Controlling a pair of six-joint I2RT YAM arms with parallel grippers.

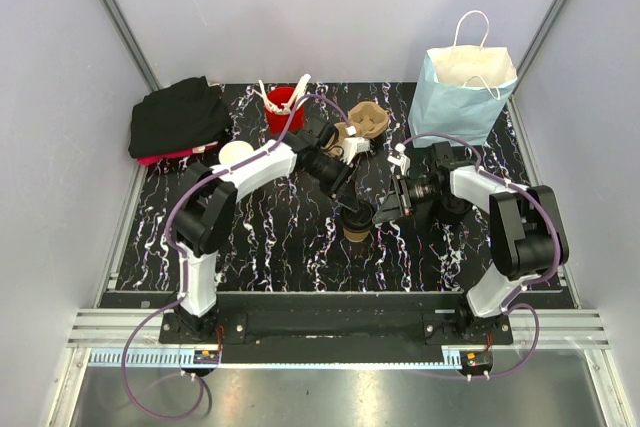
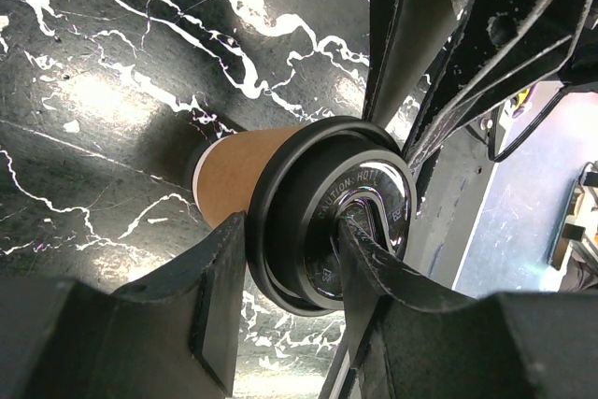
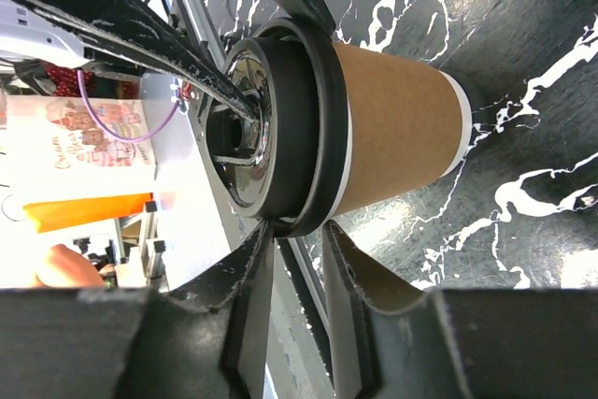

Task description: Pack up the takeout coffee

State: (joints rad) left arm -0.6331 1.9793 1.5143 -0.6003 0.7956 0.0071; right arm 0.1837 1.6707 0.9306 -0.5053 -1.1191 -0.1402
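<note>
The takeout coffee cup (image 1: 355,231) stands mid-table, tan with a black lid (image 1: 354,213) on it. My left gripper (image 1: 347,199) reaches in from the upper left. In the left wrist view (image 2: 291,231) one finger (image 2: 220,296) lies against the lid's outer side and the other lies across the lid's top (image 2: 308,184); the cup wall (image 2: 234,170) shows behind. My right gripper (image 1: 386,213) comes from the right. In the right wrist view (image 3: 299,231) its narrow jaws pinch the lid's rim (image 3: 304,109) at the tips, above the cup wall (image 3: 392,119).
A red cup of white utensils (image 1: 282,107) and a brown pulp carrier (image 1: 364,122) stand at the back. A light-blue paper bag (image 1: 465,92) stands back right. A black cloth (image 1: 180,117) lies back left, with a white disc (image 1: 236,154) beside it.
</note>
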